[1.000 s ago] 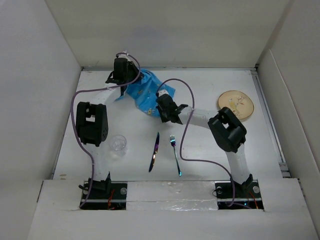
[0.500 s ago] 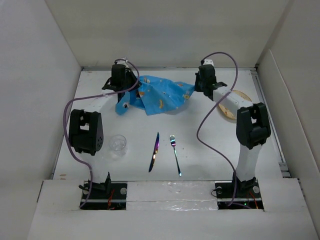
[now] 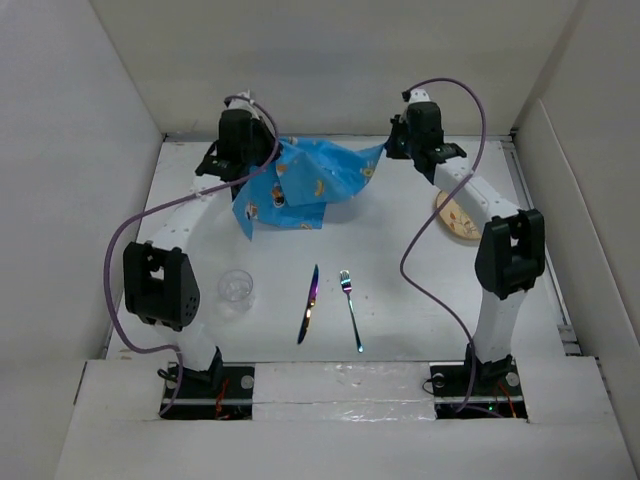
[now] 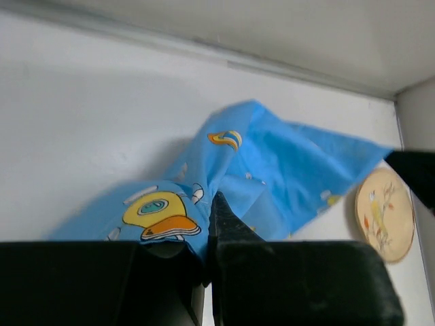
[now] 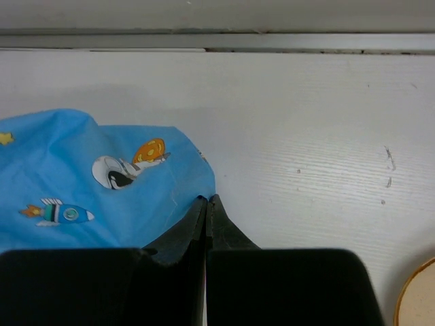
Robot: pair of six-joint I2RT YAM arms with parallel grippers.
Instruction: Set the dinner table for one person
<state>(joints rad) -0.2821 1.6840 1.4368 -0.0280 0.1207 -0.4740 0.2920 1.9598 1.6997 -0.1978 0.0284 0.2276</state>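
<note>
The blue space-print placemat [image 3: 310,185] hangs stretched between both grippers above the far part of the white dinner table [image 3: 400,270]. My left gripper [image 3: 268,160] is shut on its left edge; in the left wrist view the cloth [image 4: 285,163] is pinched between the jaws [image 4: 207,224]. My right gripper [image 3: 388,150] is shut on its right corner; in the right wrist view the cloth [image 5: 81,183] runs left from the closed jaws [image 5: 206,204]. The lower part of the placemat droops in folds towards the table.
A tan patterned plate [image 3: 455,215] lies at the right, partly hidden by the right arm; it also shows in the left wrist view [image 4: 384,214]. A clear glass [image 3: 236,288] stands near left. A knife [image 3: 310,303] and fork [image 3: 350,308] lie near the front centre.
The right gripper carried the placemat's corner from the centre to the far right. Both grippers rose, lifting the placemat and stretching it between them.
</note>
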